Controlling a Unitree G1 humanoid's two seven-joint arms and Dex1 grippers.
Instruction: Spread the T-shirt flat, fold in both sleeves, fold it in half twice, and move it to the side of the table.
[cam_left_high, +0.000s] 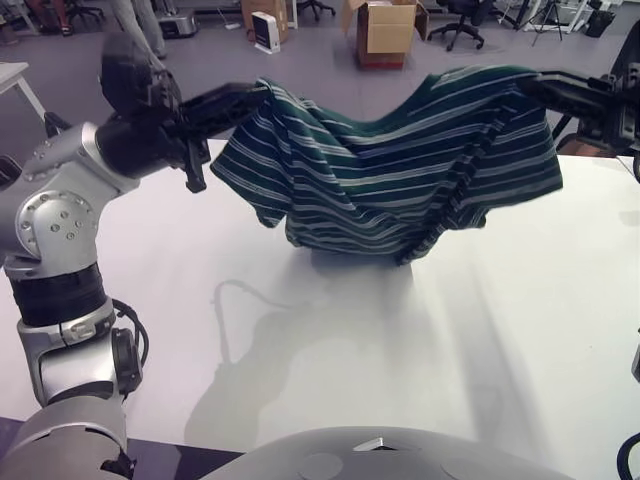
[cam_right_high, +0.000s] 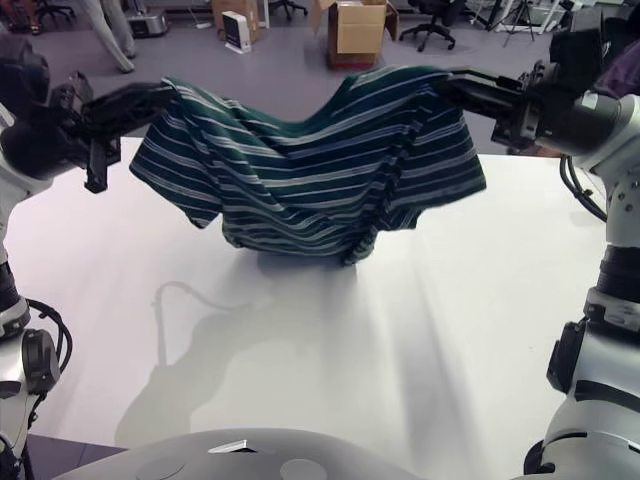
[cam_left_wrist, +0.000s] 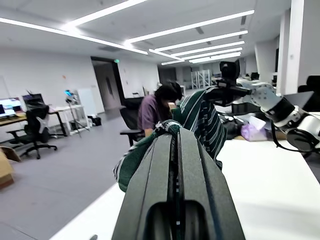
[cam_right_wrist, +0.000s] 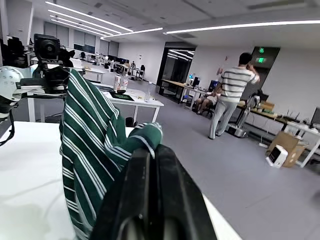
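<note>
The T-shirt (cam_left_high: 385, 165), dark green with thin white stripes, hangs in the air over the far half of the white table (cam_left_high: 330, 350), stretched between my two grippers. Its lowest folds sag to just above or onto the tabletop; I cannot tell which. My left gripper (cam_left_high: 258, 90) is shut on one upper corner of the cloth (cam_left_wrist: 167, 129). At the other upper corner, my right gripper (cam_right_high: 450, 80) is shut on the fabric (cam_right_wrist: 145, 135). The middle of the shirt droops in a curve between them.
The near half of the table lies bare in front of me. Beyond the far edge is an office floor with a cardboard box (cam_left_high: 385, 30), office chairs (cam_left_high: 455, 20) and people standing or seated farther off.
</note>
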